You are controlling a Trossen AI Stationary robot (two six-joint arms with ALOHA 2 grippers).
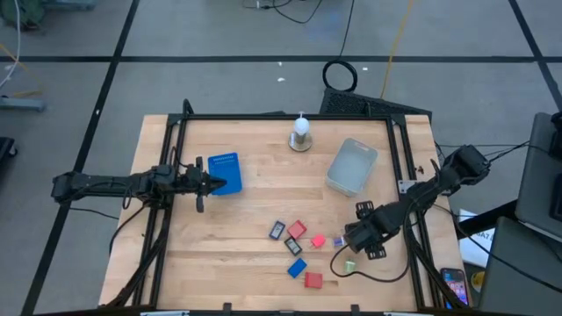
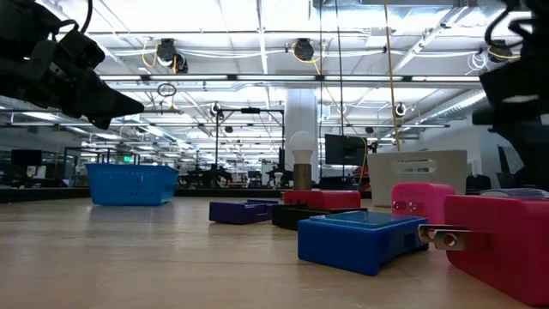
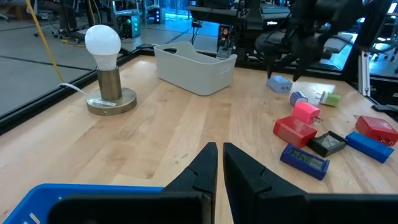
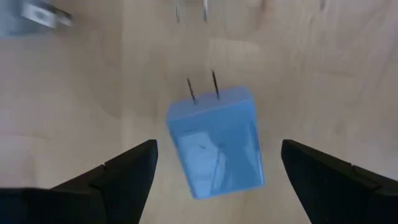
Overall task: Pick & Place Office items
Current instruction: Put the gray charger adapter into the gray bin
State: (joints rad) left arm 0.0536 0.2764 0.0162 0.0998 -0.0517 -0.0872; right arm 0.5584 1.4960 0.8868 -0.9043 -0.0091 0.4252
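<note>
The right gripper (image 4: 214,168), fingers spread wide, is hovering over a pale blue plug (image 4: 216,142) lying on the table (image 1: 228,254) (nothing gripped), while the other pieces are lying unsorted and the left gripper (image 3: 219,163), shut, is waiting.

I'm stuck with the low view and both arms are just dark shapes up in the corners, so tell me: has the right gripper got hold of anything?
Observer: No. The right gripper is open, its fingers wide on either side of a pale blue block with two metal prongs. The block lies on the wood below it, not gripped.
Operator: And the left one?
Observer: The left gripper is shut with nothing between its fingers. It hovers at the edge of the flat blue box, well away from the small pieces.
</note>
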